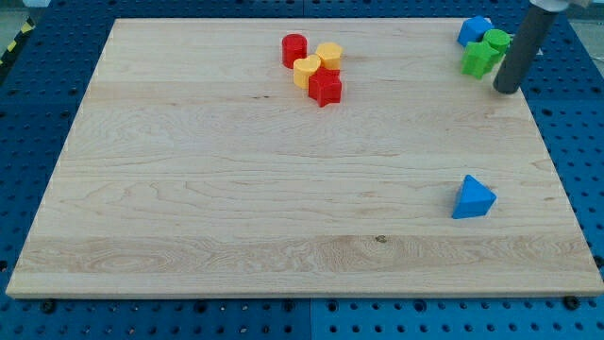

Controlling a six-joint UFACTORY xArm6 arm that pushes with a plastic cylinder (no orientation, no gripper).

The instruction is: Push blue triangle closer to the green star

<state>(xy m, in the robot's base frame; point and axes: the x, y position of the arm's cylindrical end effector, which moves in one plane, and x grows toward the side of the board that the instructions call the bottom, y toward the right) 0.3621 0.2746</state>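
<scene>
The blue triangle (472, 198) lies at the view's lower right of the wooden board. The green star (479, 59) sits at the view's top right, touching a second green block (498, 40) and next to a blue block (474, 30). My tip (507, 90) rests on the board just right of and slightly below the green star, a small gap apart from it. The tip is far above the blue triangle and a little to its right. The rod rises out of the view's top edge.
A cluster stands at the view's top centre: a red cylinder (294, 49), a yellow hexagon (329, 54), a yellow heart (306, 70) and a red star (325, 88). The board's right edge (557, 170) is close to the tip and the triangle.
</scene>
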